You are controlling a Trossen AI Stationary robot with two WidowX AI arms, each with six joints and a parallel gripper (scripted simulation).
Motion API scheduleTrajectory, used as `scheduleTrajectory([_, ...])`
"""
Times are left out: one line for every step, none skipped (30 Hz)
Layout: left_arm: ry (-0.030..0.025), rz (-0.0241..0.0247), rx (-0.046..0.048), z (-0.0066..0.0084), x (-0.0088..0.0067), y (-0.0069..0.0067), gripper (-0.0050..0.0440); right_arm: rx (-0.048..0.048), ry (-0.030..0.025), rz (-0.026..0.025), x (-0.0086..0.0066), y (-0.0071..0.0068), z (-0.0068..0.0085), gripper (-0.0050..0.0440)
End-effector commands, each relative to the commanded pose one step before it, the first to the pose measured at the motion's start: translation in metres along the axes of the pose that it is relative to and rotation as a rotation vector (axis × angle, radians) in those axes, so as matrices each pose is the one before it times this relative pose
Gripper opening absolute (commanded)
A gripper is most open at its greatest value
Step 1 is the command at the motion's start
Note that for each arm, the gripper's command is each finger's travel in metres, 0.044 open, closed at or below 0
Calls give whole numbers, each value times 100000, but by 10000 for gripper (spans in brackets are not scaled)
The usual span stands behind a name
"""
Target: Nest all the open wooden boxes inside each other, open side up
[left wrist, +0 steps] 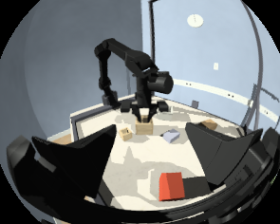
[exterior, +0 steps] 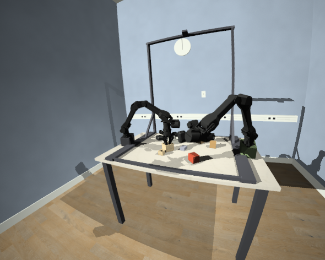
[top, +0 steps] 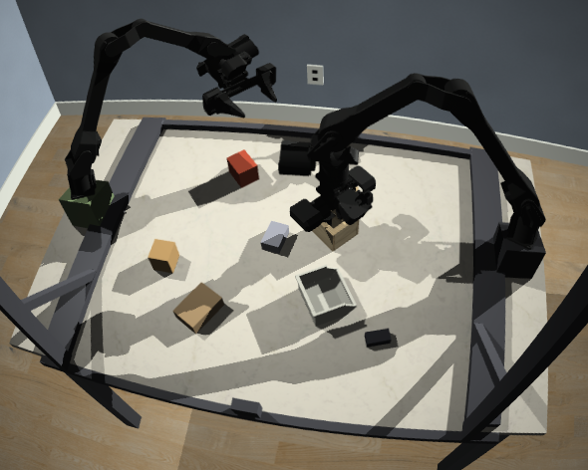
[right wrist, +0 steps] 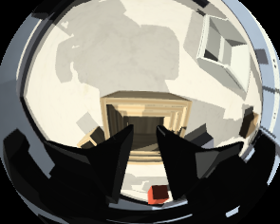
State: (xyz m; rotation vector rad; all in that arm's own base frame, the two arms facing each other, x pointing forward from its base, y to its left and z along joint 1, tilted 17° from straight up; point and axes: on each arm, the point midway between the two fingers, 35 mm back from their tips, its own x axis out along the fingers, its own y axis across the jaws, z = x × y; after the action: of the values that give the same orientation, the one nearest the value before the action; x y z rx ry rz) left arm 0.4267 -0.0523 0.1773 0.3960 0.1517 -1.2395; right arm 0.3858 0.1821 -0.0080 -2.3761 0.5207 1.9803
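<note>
The biggest visible light wooden box (top: 336,239) (exterior: 167,147) (left wrist: 144,128) (right wrist: 146,94) stands upright on the table. A smaller open wooden box (right wrist: 143,113) sits down inside it, its rim nested within the outer rim. My right gripper (right wrist: 144,128) (left wrist: 144,123) reaches down into this inner box, its part-spread fingers holding it from inside; exact contact and the inner floor are hidden. A small light wooden box (exterior: 161,152) (left wrist: 125,135) (right wrist: 89,139) lies beside the stack, its opening showing. My left gripper (top: 259,108) is open and empty, high above the table's back edge.
A pale grey open box (top: 326,293) stands near the stack. A lavender block (top: 275,236), red block (top: 242,168), orange block (top: 162,255), brown block-like piece (top: 199,307) and black block (top: 378,338) lie around. A dark frame (top: 416,143) borders the table.
</note>
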Motion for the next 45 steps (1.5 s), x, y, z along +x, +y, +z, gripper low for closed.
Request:
scheduleTrajectory([-242,816,2703,823,-269,325,400,662,2166,-2117,-1076,-165,-557,136])
scheduleTrajectory([0,0,0,0,0,0,400,62,-165,115,16,21,42,129])
scheduleTrajectory([0,0,0,0,0,0,400,0,0,0,0,0,0,122])
scheduleTrajectory([0,0,0,0,0,0,400,0,0,0,0,0,0,116])
scheduleTrajectory([0,0,0,0,0,0,400,0,0,0,0,0,0,109])
scheduleTrajectory([0,0,0,0,0,0,400,0,0,0,0,0,0,102])
scheduleTrajectory([0,0,0,0,0,0,400,0,0,0,0,0,0,96])
scheduleTrajectory([0,0,0,0,0,0,400,0,0,0,0,0,0,89])
scheduleTrajectory([0,0,0,0,0,0,400,0,0,0,0,0,0,82])
scheduleTrajectory([0,0,0,0,0,0,400,0,0,0,0,0,0,76])
scheduleTrajectory([0,0,0,0,0,0,400,0,0,0,0,0,0,69])
scheduleTrajectory([0,0,0,0,0,0,400,0,0,0,0,0,0,69])
scheduleTrajectory([0,0,0,0,0,0,400,0,0,0,0,0,0,69])
scheduleTrajectory([0,0,0,0,0,0,400,0,0,0,0,0,0,62])
scheduleTrajectory([0,0,0,0,0,0,400,0,0,0,0,0,0,56])
scheduleTrajectory([0,0,0,0,0,0,400,0,0,0,0,0,0,49])
scheduleTrajectory([0,0,0,0,0,0,400,0,0,0,0,0,0,42])
scheduleTrajectory([0,0,0,0,0,0,400,0,0,0,0,0,0,36])
scheduleTrajectory([0,0,0,0,0,0,400,0,0,0,0,0,0,29])
scheduleTrajectory([0,0,0,0,0,0,400,0,0,0,0,0,0,22])
scheduleTrajectory([0,0,0,0,0,0,400,0,0,0,0,0,0,16])
scheduleTrajectory([0,0,0,0,0,0,400,0,0,0,0,0,0,9])
scheduleTrajectory([0,0,0,0,0,0,400,0,0,0,0,0,0,2])
scheduleTrajectory([0,0,0,0,0,0,400,0,0,0,0,0,0,0])
scheduleTrajectory([0,0,0,0,0,0,400,0,0,0,0,0,0,0])
scheduleTrajectory([0,0,0,0,0,0,400,0,0,0,0,0,0,0])
scheduleTrajectory([0,0,0,0,0,0,400,0,0,0,0,0,0,0])
scheduleTrajectory([0,0,0,0,0,0,400,0,0,0,0,0,0,0])
scheduleTrajectory([0,0,0,0,0,0,400,0,0,0,0,0,0,0])
scheduleTrajectory([0,0,0,0,0,0,400,0,0,0,0,0,0,0])
scheduleTrajectory([0,0,0,0,0,0,400,1124,123,-127,-111,-35,-25,0])
scheduleTrajectory([0,0,0,0,0,0,400,2271,498,-522,-311,-86,-158,0])
scheduleTrajectory([0,0,0,0,0,0,400,3745,713,-794,-452,-118,-204,0])
scheduleTrajectory([0,0,0,0,0,0,400,4955,341,-421,-357,-48,-58,0])
scheduleTrajectory([0,0,0,0,0,0,400,6293,12,-21,-183,-22,0,0])
scheduleTrajectory([0,0,0,0,0,0,400,7724,9,-17,-220,-17,-9,-1])
scheduleTrajectory([0,0,0,0,0,0,400,7086,9,-21,-260,-19,-8,-1])
scheduleTrajectory([0,0,0,0,0,0,400,4650,7,-17,-214,-14,-5,-2])
scheduleTrajectory([0,0,0,0,0,0,400,4836,38,2,-136,-7,-7,-2])
scheduleTrajectory([0,0,0,0,0,0,400,4797,84,16,-139,-4,-14,-3])
scheduleTrajectory([0,0,0,0,0,0,400,4795,55,3,-138,-5,-9,-3])
scheduleTrajectory([0,0,0,0,0,0,400,4792,15,-9,-138,-7,-3,-3])
scheduleTrajectory([0,0,0,0,0,0,400,4803,2,-12,-138,-7,-1,-4])
scheduleTrajectory([0,0,0,0,0,0,400,4622,-76,567,101,39,81,-4])
scheduleTrajectory([0,0,0,0,0,0,400,4645,-41,491,68,36,68,-5])
